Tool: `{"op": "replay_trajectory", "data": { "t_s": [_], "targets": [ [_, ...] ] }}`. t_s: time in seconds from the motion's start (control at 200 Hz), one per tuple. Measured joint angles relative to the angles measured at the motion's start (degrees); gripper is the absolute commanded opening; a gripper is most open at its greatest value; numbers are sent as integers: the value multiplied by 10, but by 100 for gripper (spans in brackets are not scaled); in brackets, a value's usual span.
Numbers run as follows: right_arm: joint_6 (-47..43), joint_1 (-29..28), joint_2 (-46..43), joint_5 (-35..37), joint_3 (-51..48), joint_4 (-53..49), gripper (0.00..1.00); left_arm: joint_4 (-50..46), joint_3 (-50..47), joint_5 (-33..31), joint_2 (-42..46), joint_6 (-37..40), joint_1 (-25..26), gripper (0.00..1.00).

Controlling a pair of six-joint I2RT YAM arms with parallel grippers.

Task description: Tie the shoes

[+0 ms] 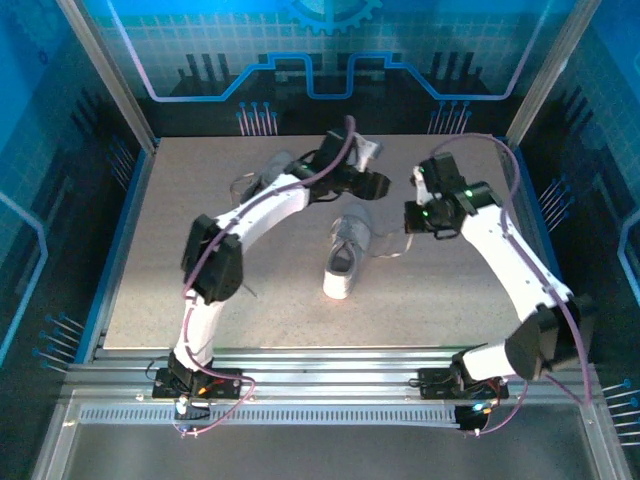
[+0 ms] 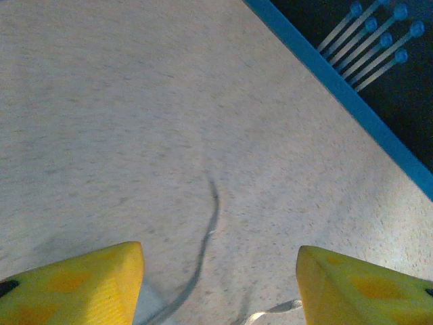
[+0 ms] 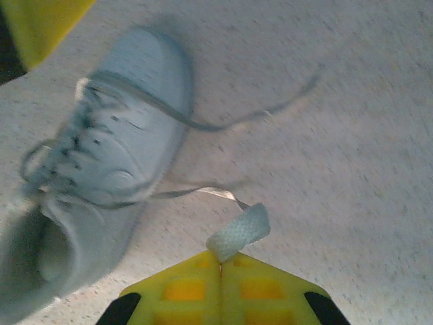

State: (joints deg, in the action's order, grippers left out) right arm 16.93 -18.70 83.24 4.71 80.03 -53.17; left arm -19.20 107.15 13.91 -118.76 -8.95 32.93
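The left arm (image 1: 262, 215) is reaching across what looks like the second shoe (image 1: 272, 170), hiding much of it. A blue rail (image 2: 352, 101) is running ahead-right of the left gripper (image 2: 220, 252), whose fingers are standing wide apart, holding nothing, a lace strand (image 2: 211, 223) trailing between them. The right gripper (image 3: 220, 265) is pinching the lace end (image 3: 238, 231) shut; the pale grey shoe (image 3: 115, 149) is lying ahead-left of it, laces slack.

Matt speckled table (image 2: 122, 101), woven cloth lace (image 3: 238, 232), smooth pale-grey shoe (image 3: 128, 135)
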Motion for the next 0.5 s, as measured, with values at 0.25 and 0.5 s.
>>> {"op": "replay_trajectory", "data": {
  "t_s": [0.25, 0.5],
  "targets": [
    [-29, -103, 215, 23, 268, -39, 0, 85, -235, -12, 183, -47, -111, 61],
    [-42, -181, 474, 12, 610, -110, 0, 120, -422, -23, 302, -77, -183, 60]
  ]
}}
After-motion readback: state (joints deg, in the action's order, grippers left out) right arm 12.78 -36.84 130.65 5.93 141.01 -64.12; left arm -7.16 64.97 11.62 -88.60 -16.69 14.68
